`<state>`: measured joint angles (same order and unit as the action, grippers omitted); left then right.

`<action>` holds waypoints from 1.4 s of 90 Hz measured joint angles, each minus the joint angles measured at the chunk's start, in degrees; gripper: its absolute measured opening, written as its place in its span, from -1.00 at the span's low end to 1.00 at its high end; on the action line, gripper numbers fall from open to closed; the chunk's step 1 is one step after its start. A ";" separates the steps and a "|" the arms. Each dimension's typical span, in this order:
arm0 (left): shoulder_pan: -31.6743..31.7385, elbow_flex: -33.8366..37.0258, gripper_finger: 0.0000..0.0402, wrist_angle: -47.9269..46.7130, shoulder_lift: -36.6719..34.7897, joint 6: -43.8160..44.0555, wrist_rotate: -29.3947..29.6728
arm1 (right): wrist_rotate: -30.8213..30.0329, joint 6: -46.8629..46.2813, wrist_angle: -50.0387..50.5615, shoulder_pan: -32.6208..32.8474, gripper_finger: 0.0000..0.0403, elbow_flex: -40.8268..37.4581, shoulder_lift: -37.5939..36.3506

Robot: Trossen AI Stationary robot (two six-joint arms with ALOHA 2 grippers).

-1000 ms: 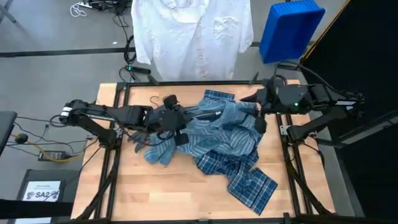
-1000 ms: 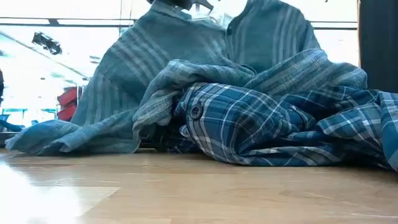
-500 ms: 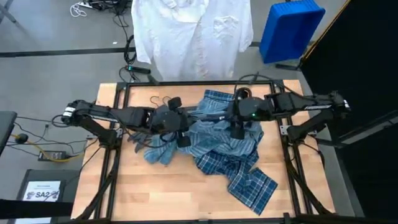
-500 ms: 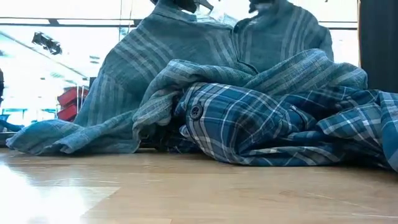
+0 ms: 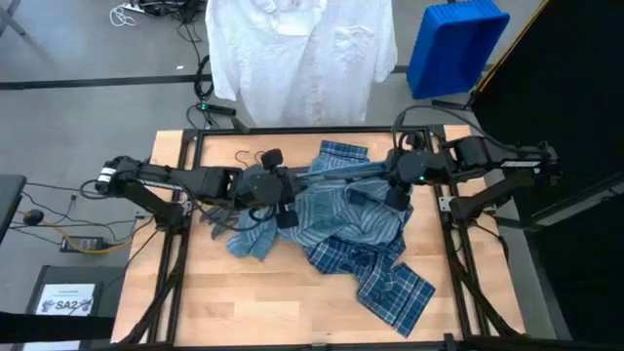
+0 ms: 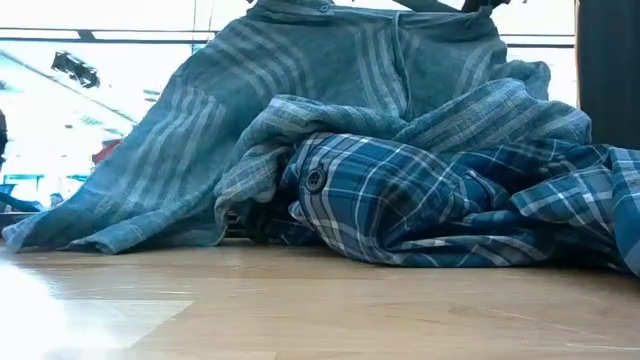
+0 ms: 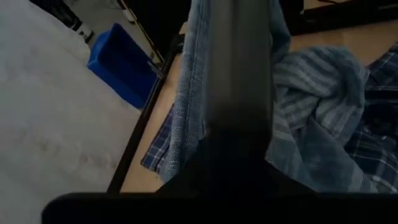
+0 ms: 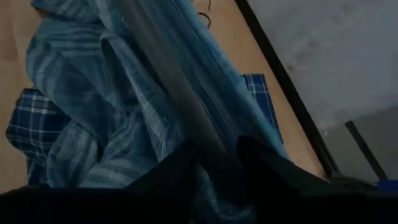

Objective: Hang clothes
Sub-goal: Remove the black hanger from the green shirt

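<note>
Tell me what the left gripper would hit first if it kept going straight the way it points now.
Most likely the striped shirt stretched ahead of the left gripper, then the right gripper holding its far end. Depth is unclear, so this is a guess.

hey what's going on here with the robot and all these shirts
Both arms are working on the striped blue-grey shirt: the left gripper and right gripper each hold its fabric, stretched between them above the table. The plaid shirt lies crumpled beneath. The white shirt already hangs behind the table.
</note>
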<state>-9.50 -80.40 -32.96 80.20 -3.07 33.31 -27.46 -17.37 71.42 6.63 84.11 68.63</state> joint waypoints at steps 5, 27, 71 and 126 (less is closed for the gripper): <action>-0.25 0.00 -0.93 -0.35 -0.94 -0.15 0.78 | -0.01 -0.60 0.66 0.00 -0.50 0.03 -0.01; -1.79 0.00 -0.93 -1.38 -4.35 -0.38 2.17 | -0.03 -0.56 -0.04 0.04 -0.50 0.12 -0.01; -5.81 0.00 -0.93 0.42 -4.93 -2.75 4.29 | -0.19 -0.40 0.70 0.04 -0.49 -0.01 -0.04; -10.16 -0.03 -0.93 -2.07 -5.15 -0.41 8.09 | 1.79 7.69 -7.58 2.52 -0.49 -0.34 -1.39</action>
<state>-19.66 -80.44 -35.03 75.05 -3.48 41.41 -25.67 -9.68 63.84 9.16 83.77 67.24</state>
